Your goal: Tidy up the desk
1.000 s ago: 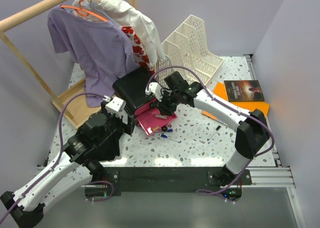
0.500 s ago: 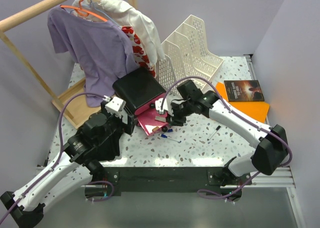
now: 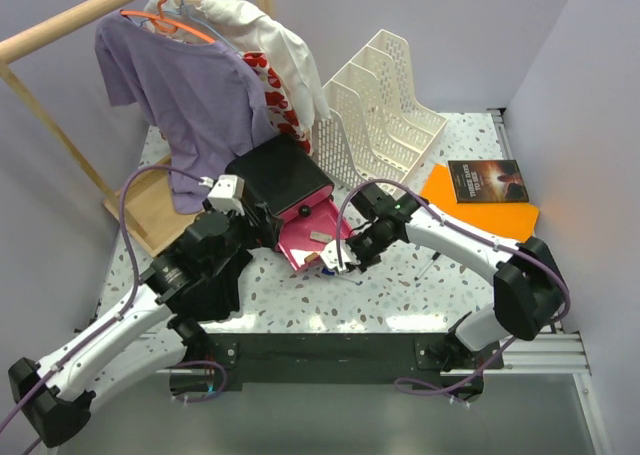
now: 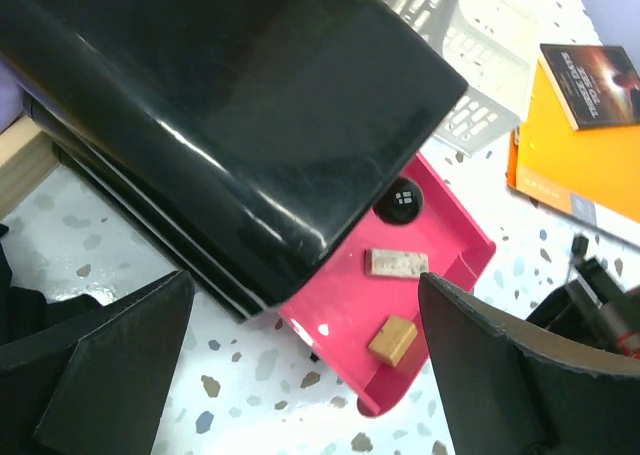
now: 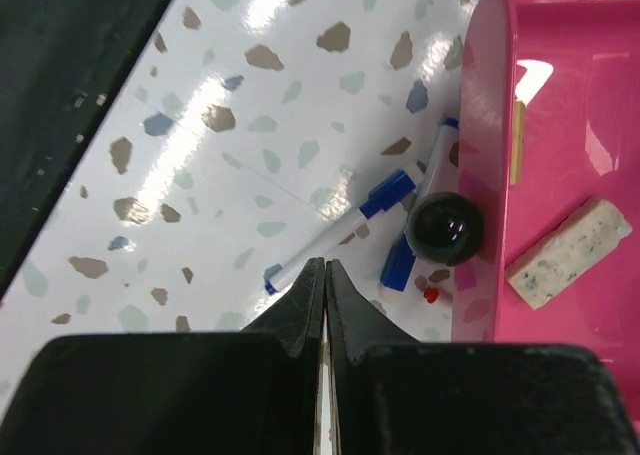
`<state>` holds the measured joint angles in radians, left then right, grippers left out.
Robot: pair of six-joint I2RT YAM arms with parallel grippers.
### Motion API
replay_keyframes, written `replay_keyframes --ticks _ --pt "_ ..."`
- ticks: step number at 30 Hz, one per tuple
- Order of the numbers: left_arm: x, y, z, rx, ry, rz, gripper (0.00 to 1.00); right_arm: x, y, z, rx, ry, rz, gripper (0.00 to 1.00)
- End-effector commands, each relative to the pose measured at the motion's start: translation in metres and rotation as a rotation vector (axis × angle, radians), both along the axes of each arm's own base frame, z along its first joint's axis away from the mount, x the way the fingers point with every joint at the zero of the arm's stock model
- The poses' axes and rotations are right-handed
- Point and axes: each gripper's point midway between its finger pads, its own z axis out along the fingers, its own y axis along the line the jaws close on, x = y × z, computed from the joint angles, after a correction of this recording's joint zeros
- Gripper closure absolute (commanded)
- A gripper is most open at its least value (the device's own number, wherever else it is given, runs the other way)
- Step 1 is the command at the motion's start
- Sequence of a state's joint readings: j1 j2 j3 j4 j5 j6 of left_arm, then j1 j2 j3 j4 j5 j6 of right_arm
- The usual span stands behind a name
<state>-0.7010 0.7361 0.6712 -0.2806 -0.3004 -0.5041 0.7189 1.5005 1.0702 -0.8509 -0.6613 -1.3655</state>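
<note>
The desk (image 3: pixel 400 293) is a white speckled top. On it a black box (image 3: pixel 280 180) stands with its pink drawer (image 3: pixel 310 237) pulled out. The drawer holds a speckled eraser (image 4: pixel 397 263) and a tan block (image 4: pixel 392 339). My left gripper (image 3: pixel 262 233) hangs open over the drawer's near-left corner, nothing between its fingers (image 4: pixel 110 365). My right gripper (image 3: pixel 342 260) is shut, its tips (image 5: pixel 325 267) low over the desk beside a blue-and-white pen (image 5: pixel 340 230). A second blue pen (image 5: pixel 415 225) lies against the drawer's edge, by its black knob.
A white file rack (image 3: pixel 385 105) stands behind the box. An orange folder (image 3: pixel 500 213) with a dark book (image 3: pixel 487 180) lies at the right. A clothes rack with a purple shirt (image 3: pixel 190 95) and its wooden base (image 3: pixel 150 210) fills the left. A tiny red bit (image 5: pixel 431 295) lies by the pens.
My right arm has swung from over the drawer toward the near edge, down to the pens, and its jaws have shut. The left arm has shifted a little toward the back of the desk.
</note>
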Motion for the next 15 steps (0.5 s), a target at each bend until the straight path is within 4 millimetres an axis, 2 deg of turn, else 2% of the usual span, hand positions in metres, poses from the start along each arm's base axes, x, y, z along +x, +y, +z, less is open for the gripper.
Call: replay_keyframes --ticks 1,3,7,11,15 --pt "0.021 0.004 0.024 -0.082 0.019 0.153 0.00 0.035 0.008 -0.015 -0.003 -0.152 -0.048 1.00" --pt "0.028 0.008 0.014 -0.056 0.050 0.205 0.00 0.042 0.006 -0.024 -0.022 -0.175 -0.074 1.00" --pt "0.036 0.011 0.009 -0.071 0.076 0.274 0.02 0.062 0.016 -0.029 0.003 -0.259 -0.134 1.00" --pt "0.042 0.015 0.001 -0.081 0.103 0.334 0.04 0.073 0.022 -0.035 0.015 -0.296 -0.161 1.00" --pt "0.045 0.016 -0.014 -0.074 0.148 0.365 0.07 0.087 0.033 -0.029 0.064 -0.334 -0.210 0.98"
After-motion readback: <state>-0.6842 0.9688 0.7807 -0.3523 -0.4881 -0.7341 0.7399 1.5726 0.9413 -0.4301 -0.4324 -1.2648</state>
